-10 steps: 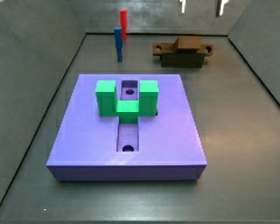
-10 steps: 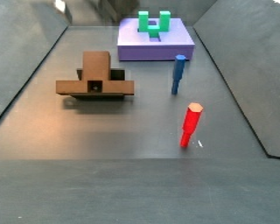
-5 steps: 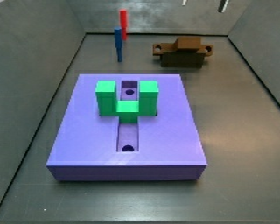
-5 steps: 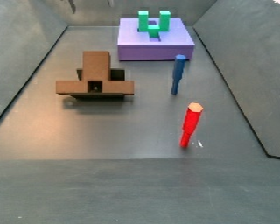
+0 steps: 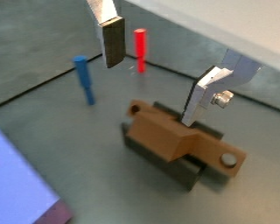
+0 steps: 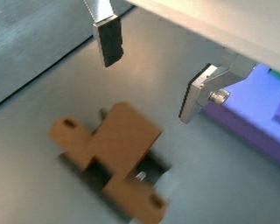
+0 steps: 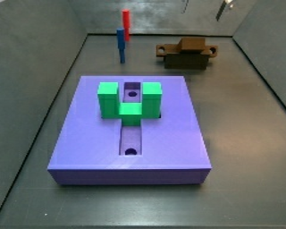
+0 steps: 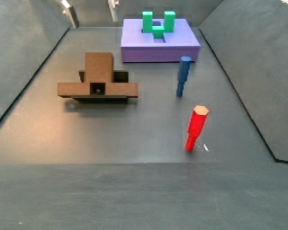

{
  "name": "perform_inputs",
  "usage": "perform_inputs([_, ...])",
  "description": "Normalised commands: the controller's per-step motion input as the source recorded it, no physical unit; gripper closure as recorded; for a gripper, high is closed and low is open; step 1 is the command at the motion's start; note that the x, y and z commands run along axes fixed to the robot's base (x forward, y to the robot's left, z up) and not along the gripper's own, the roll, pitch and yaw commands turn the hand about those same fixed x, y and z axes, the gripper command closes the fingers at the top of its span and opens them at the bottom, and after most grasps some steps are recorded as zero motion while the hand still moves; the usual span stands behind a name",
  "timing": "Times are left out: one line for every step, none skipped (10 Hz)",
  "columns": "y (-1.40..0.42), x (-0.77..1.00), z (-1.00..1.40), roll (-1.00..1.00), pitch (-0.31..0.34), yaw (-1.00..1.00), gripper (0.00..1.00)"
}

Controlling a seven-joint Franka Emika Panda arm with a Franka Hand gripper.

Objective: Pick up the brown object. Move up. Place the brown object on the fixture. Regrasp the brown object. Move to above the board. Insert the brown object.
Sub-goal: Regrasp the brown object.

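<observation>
I see the brown object (image 5: 178, 134) resting across the fixture (image 5: 192, 168), well apart from the board (image 7: 131, 125). My gripper (image 5: 154, 70) hangs above the fixture, jaws wide and empty. For a clean regrasp, I'd descend centred, fingers (image 6: 108, 39) straddling the bar squarely.

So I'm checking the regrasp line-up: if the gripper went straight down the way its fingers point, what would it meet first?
Most likely the brown object lying across the fixture; the open gripper hangs above it with nothing between, though exact depth is unclear.
</observation>
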Motion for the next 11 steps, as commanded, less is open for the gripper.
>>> perform_inputs([0.63,0.00,-0.17,0.35,-0.474,-0.25,0.00])
perform_inputs([0.35,0.17,0.00,0.61,-0.763,-0.09,0.00])
perform_inputs([0.07,0.32,0.00,0.83,-0.760,0.00,0.00])
perform_inputs([0.00,0.46,0.00,0.85,-0.754,0.07,0.00])
perform_inputs([-0.11,0.33,0.00,1.00,-0.591,0.14,0.00])
perform_inputs([-0.15,0.09,-0.15,1.00,-0.257,0.15,0.00])
perform_inputs([-0.22,0.00,-0.29,0.96,0.000,0.18,0.00])
perform_inputs([-0.33,-0.25,-0.23,0.81,0.166,0.18,0.00])
perform_inputs([-0.29,-0.27,-0.30,0.70,0.357,0.18,0.00])
perform_inputs([-0.25,-0.32,-0.31,0.59,0.417,0.21,0.00])
perform_inputs([-0.20,-0.18,-0.34,0.49,0.363,0.23,0.00])
